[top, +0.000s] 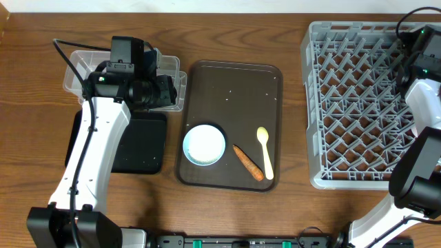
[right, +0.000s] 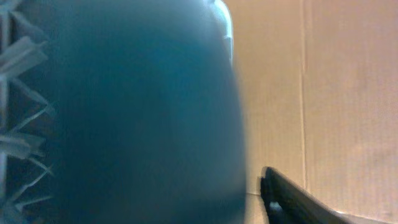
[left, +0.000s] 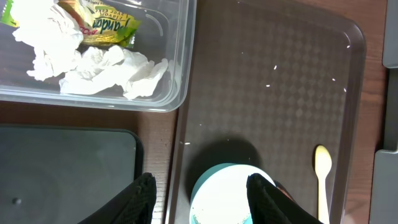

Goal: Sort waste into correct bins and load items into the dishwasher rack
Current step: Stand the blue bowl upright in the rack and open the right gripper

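My left gripper [left: 200, 186] is open and empty, hovering over the left edge of the brown tray, above and apart from the small light blue cup [top: 204, 145] [left: 227, 193]. Crumpled white and yellow-green wrappers [left: 93, 68] lie in the clear tub [top: 76, 72]. The black tray [top: 141, 145] sits in front of it. An orange carrot piece [top: 247, 162], the pale yellow spoon [top: 265, 151] [left: 322, 171] and loose rice grains [left: 273, 68] lie on the brown tray. My right gripper [top: 413, 52] is at the grey rack's [top: 344, 103] far right corner. The dark blue bowl [right: 124, 112] fills its view; one finger [right: 292, 199] stands apart from it.
The dark brown serving tray [top: 234, 89] lies in the table's middle between the bins and the rack. Rack lattice [right: 18, 56] shows left of the bowl, and a beige surface [right: 323, 93] lies to its right. The pink cup and small white bowl are out of view.
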